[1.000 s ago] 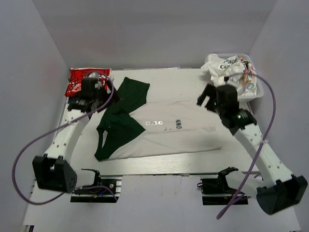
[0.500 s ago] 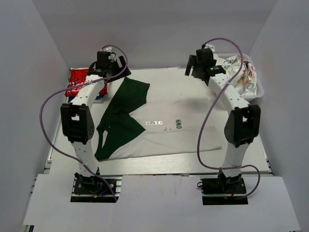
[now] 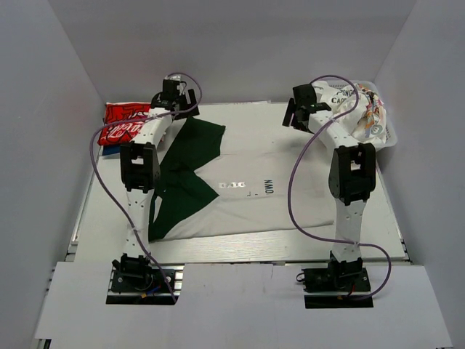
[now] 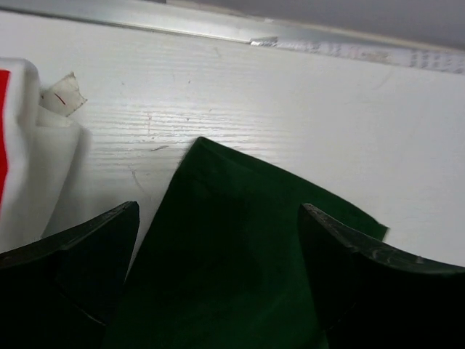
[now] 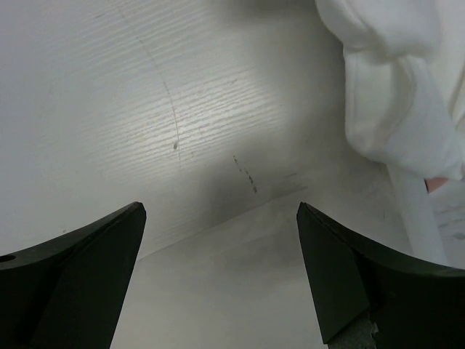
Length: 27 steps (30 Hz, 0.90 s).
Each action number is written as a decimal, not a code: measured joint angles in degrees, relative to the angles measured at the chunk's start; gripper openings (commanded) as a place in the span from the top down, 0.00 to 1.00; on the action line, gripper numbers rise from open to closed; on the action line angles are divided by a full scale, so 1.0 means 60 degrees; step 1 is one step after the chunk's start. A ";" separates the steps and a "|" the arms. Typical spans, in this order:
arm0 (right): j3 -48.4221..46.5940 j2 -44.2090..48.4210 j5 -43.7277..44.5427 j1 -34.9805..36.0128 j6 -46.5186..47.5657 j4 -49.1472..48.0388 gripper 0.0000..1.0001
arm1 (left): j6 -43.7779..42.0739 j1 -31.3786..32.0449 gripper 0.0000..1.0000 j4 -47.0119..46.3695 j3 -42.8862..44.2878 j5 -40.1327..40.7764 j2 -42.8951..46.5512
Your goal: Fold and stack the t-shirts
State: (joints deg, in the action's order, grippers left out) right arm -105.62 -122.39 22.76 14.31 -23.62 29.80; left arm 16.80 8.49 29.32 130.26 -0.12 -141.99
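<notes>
An off-white t-shirt (image 3: 269, 193) lies flat mid-table, its print showing faintly. Its sleeves and collar, at the left, are dark green. A folded red Coca-Cola shirt (image 3: 120, 123) sits at the far left. My left gripper (image 3: 182, 109) is open and empty, just above the green sleeve's far corner (image 4: 240, 247); the red and white cloth (image 4: 22, 145) lies to its left. My right gripper (image 3: 294, 116) is open and empty over the off-white shirt's far edge (image 5: 240, 291). No pink shirt is in view.
A white mesh basket (image 3: 389, 138) at the far right holds a crumpled white printed tee (image 3: 349, 102), which also shows in the right wrist view (image 5: 392, 94). Something blue (image 3: 109, 149) peeks from under the red shirt. Grey walls close in on three sides.
Both arms have reached from over the middle of the table out to the far edge, and both grippers now sit low at the shirt's far edge. The shirt has not moved.
</notes>
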 measured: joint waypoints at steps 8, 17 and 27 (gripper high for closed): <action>-0.0229 -0.0605 -0.0069 -0.0262 -0.0033 -0.0022 0.10 | -0.0153 0.0000 0.00 -0.0623 0.0073 0.0182 -0.1107; -0.0517 -0.1100 -0.0047 -0.0248 -0.0051 0.0007 0.10 | 0.0208 0.0000 0.46 -0.1508 0.0543 0.0062 -0.1661; -0.1144 -0.2240 0.0270 -0.0262 -0.0503 0.0368 0.11 | 0.0280 0.0000 1.00 -0.2623 -0.0171 -0.0514 -0.1606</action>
State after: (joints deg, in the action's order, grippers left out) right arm -112.49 -135.83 24.38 12.73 -26.63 32.01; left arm 18.48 8.49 13.58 129.23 -3.20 -151.63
